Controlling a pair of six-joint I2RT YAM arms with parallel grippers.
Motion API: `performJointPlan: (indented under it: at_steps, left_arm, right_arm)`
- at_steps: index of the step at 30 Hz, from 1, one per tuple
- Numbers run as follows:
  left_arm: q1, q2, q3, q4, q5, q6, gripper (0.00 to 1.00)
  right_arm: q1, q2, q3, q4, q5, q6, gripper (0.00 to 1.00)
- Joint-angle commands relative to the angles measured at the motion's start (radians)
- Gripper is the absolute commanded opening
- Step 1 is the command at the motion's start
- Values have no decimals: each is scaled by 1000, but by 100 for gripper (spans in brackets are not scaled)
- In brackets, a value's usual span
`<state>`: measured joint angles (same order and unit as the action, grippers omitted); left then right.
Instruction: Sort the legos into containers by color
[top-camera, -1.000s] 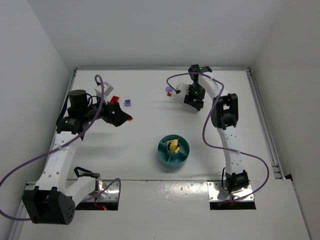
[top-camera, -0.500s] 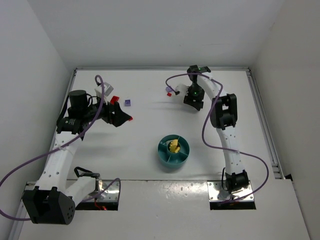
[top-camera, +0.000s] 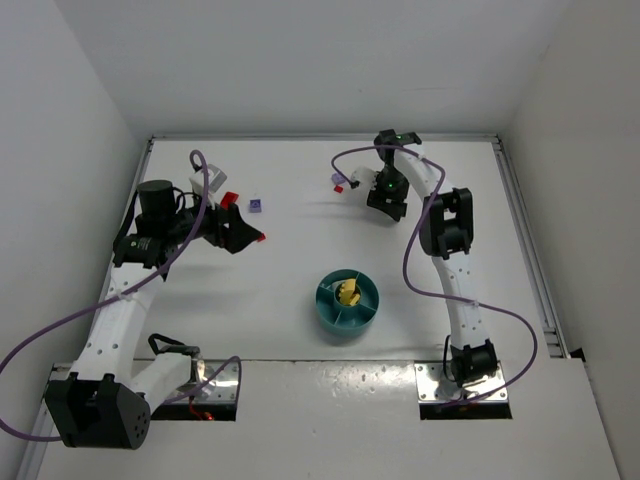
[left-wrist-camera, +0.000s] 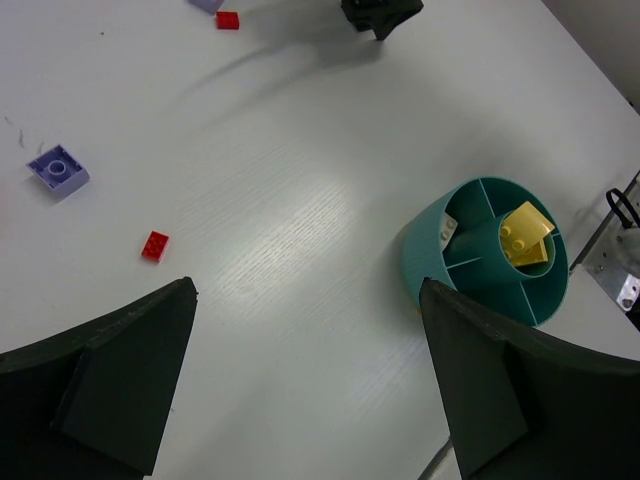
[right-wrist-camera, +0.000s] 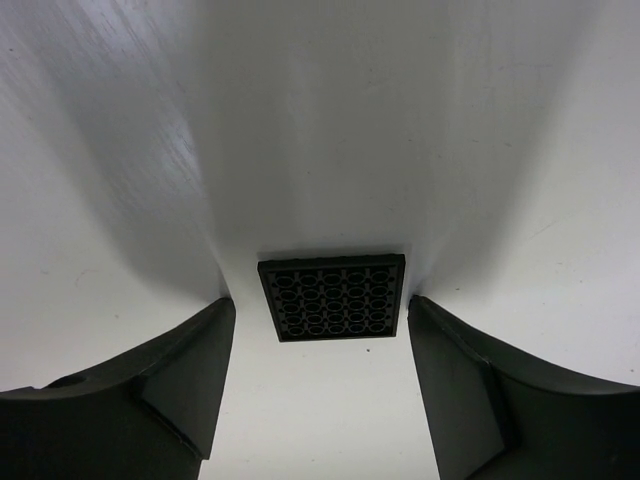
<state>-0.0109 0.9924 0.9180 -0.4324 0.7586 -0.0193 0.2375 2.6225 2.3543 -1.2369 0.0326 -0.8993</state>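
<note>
The right gripper (right-wrist-camera: 318, 300) straddles one black plate (right-wrist-camera: 332, 297), jaws apart; the left gripper (left-wrist-camera: 307, 290) gapes empty. Three red bricks (left-wrist-camera: 154, 245) and two lilac bricks (left-wrist-camera: 57, 168) lie outside the one teal dish (left-wrist-camera: 425, 265).

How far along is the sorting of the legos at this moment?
Done: yellow bricks lie inside the round teal plastic dish. In hand: the right gripper straddles a flat black plate lying on the table, jaws apart. Left: small red bricks and lilac bricks lie loose; the open left gripper holds nothing.
</note>
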Motion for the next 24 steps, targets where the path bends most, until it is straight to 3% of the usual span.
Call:
performJointPlan:
  at_steps: [1,7,14,18,24]
  left_arm:
    - [6,-21,-1,9,7,7,100]
    - [6,-21,-1,0,7,7,100]
    - [6,-21,-1,0,7,7,100]
    - [6,-21,-1,0,16,7,100]
    - [6,-31,-1,0,16,-2,100]
  right_arm:
    - [14,70,23,85,-108,37,70]
    - [14,90,23,85,-108,46,64]
    - [23,80,-2,94,-126,56,38]
    - [23,-27,-124,132,-172,77,27]
    - [5,-261,-363,200,-333,146,20]
